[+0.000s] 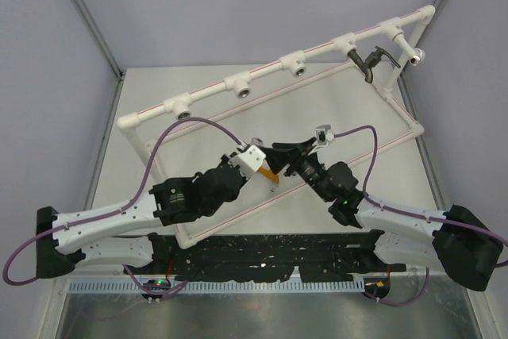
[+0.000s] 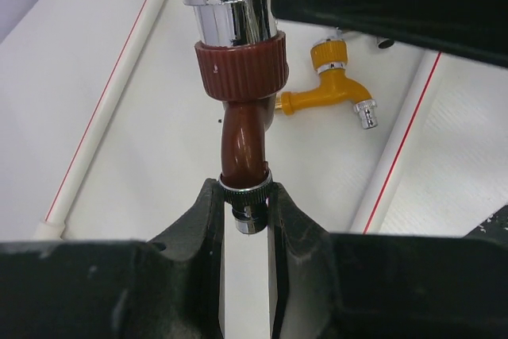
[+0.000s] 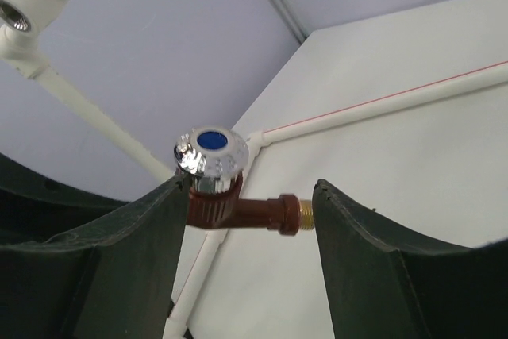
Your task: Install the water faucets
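Observation:
My left gripper (image 2: 246,206) is shut on the silvery spout end of the red-brown faucet (image 2: 242,77) and holds it upright above the table. The faucet's chrome cap with a blue dot (image 3: 211,150) points up. My right gripper (image 3: 252,196) is open with its jaws either side of that faucet (image 3: 238,212). One finger is against the body and the other is just clear of the brass thread (image 3: 305,213). The orange faucet (image 2: 337,89) lies on the table just below the grippers (image 1: 271,174). The dark grey faucet (image 1: 371,61) hangs from the pipe frame. A white wrist camera sits behind the right gripper.
The white pipe frame (image 1: 262,75) stands across the table. Several open threaded sockets (image 1: 240,85) line its raised back rail, and its lower bars (image 1: 397,105) rest on the table. Both arms meet at the middle of the frame. Purple cables loop over them.

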Controlling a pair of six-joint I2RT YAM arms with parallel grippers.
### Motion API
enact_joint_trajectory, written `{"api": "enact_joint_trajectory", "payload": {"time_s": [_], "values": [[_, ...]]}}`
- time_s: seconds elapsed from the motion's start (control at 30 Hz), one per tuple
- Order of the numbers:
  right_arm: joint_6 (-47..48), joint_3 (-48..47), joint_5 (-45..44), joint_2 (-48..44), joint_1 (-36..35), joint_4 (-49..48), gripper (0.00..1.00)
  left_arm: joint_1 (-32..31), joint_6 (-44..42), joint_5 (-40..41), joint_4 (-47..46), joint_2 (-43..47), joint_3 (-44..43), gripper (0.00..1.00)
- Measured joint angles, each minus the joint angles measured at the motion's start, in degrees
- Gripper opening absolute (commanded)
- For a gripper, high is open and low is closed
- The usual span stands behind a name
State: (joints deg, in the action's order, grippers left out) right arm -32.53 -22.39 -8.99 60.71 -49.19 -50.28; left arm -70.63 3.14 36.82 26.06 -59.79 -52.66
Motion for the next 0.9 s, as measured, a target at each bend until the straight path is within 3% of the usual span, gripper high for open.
{"api": "enact_joint_trajectory", "payload": {"time_s": [0.2, 0.6, 0.67, 0.73, 0.77, 0.83, 0.9], "values": [[-5.3, 0.4, 2.8, 7.6, -1.8, -7.8, 0.68, 0.6, 1.4, -1.1, 4.3, -1.9, -3.7, 0.00], [-5.9, 0.4, 3.0, 8.6, -3.2, -8.8, 0.61, 0.6, 2.4, -4.3, 4.0, -4.1, -4.7, 0.00], [-6.2, 0.3, 2.1, 8.8, -3.2, -8.7, 0.56, 0.6, 2.4, -5.2, 3.6, -4.1, -4.7, 0.00], [-6.4, 0.0, 1.2, 9.3, -3.2, -8.7, 0.45, 0.6, 2.4, -6.1, 3.1, -4.1, -4.7, 0.00], [-6.4, 0.0, 0.9, 9.6, -3.2, -8.8, 0.33, 0.6, 2.4, -6.7, 2.8, -4.0, -4.6, 0.03], [-6.8, -0.2, 0.6, 10.1, -3.2, -9.2, 0.11, 0.7, 2.4, -7.3, 2.1, -3.6, -4.1, 0.15], [-6.7, -0.3, 0.6, 10.1, -3.0, -9.4, 0.05, 0.9, 2.4, -8.1, 0.6, -2.3, -2.7, 0.34]]}}
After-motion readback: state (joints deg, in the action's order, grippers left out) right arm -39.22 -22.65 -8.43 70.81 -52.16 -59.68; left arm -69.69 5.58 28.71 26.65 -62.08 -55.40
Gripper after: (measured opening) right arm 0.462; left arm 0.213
